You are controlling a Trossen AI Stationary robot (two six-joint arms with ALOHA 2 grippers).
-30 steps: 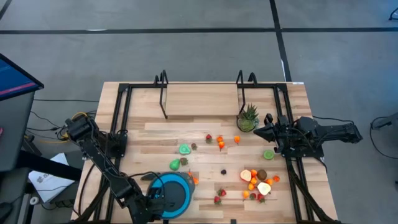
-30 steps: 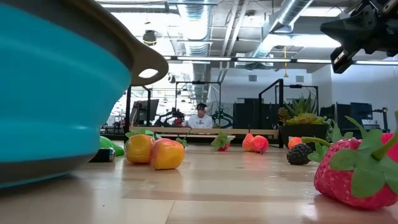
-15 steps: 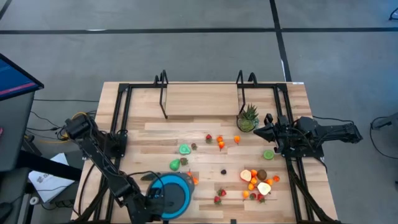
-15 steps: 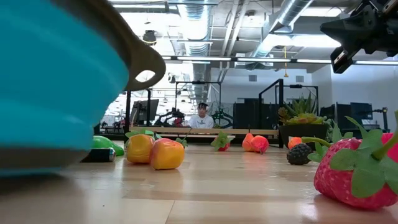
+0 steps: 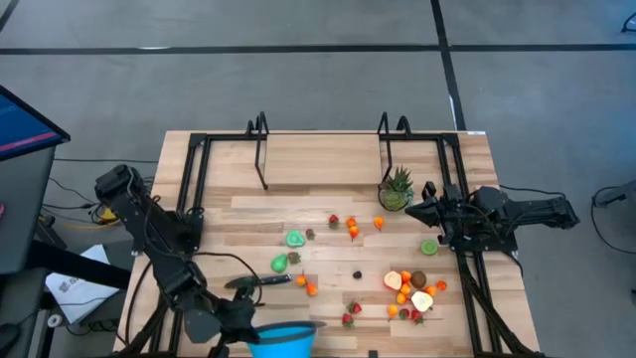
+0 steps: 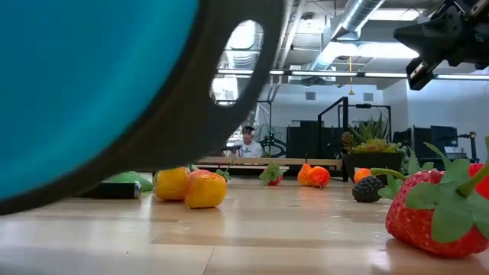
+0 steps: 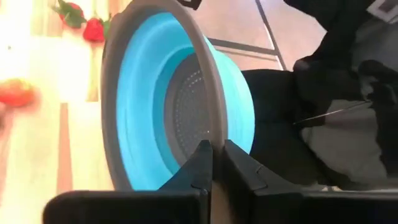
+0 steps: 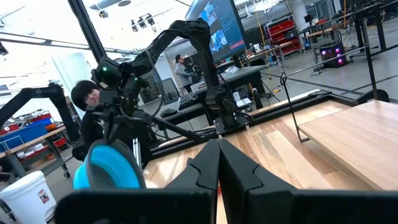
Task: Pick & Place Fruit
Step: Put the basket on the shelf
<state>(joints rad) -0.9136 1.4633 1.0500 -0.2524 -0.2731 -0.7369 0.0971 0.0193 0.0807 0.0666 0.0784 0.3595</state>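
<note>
Toy fruit (image 5: 354,231) lies scattered over the wooden table (image 5: 298,159), all of it placed here against the spiky green plant (image 5: 397,187) near the table's right rail: a red strawberry (image 5: 334,220) and small orange pieces just to the plant's left, a lime (image 5: 428,247) below it by the right arm, a green pear (image 5: 281,263) and a round green piece (image 5: 295,239) farther left toward the middle. The thickest cluster sits well below the plant near the front edge, with cut peach halves (image 5: 421,301), a brown kiwi (image 5: 418,278) and more orange bits packed touching each other. From table height a big strawberry (image 6: 439,210) fills the right foreground, its leaves cut by the frame edge, with a dark berry (image 6: 367,189) beside it and peach-coloured fruits (image 6: 189,187) across the boards. The left gripper (image 5: 241,316) is pinched tight on the dark rim of the blue bowl (image 5: 281,339), tipped up on edge at the front of the table, far from the plant; the bowl is cut off by the frame below and blots out the upper left of the low view. The left wrist view looks into its perforated bottom, and no fruit shows there. The right gripper (image 5: 408,210) hangs just beside the plant, fingers pressed together, holding nothing. A person (image 6: 246,143) sits far behind.
</note>
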